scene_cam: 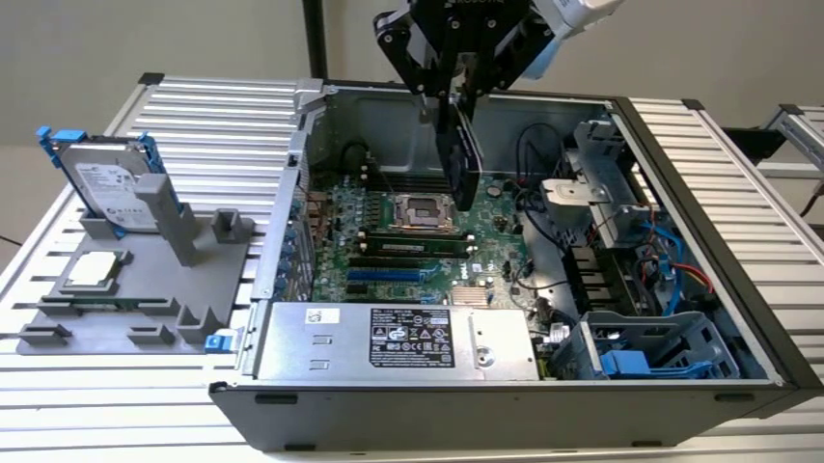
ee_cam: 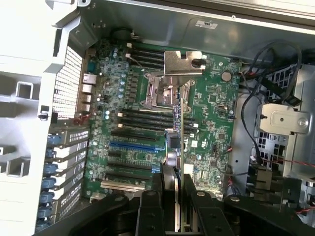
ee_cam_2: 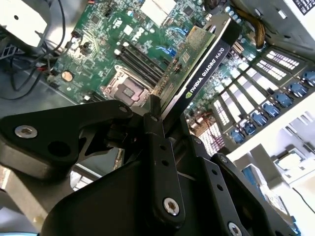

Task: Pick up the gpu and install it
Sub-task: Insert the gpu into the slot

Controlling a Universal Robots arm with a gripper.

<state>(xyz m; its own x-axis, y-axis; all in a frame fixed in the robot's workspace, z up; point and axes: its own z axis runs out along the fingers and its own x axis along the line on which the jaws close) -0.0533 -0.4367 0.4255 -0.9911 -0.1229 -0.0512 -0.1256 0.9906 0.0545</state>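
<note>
The gpu [scene_cam: 460, 154] hangs edge-down inside the open computer case [scene_cam: 696, 193], above the green motherboard [scene_cam: 496, 241]. My gripper [scene_cam: 453, 96] is shut on its upper end. In the second wrist view the gpu [ee_cam_2: 199, 73] shows its black shroud and green board beyond my gripper [ee_cam_2: 170, 123]. In the first wrist view the gpu [ee_cam: 181, 128] appears edge-on, its silver bracket [ee_cam: 183, 63] farthest from my gripper [ee_cam: 178, 184]. It hovers over the CPU socket [ee_cam: 165, 91], apart from the board, with the blue slot [ee_cam: 135, 146] off to one side.
On the exterior view's left, a grey fixture [scene_cam: 142, 299] holds a hard drive in a blue frame [scene_cam: 110, 183] and a small silver CPU chip [scene_cam: 96, 270]. A power supply [scene_cam: 399, 340] lies at the case front. Cables [scene_cam: 670, 251] and a drive cage [scene_cam: 644, 352] crowd the right.
</note>
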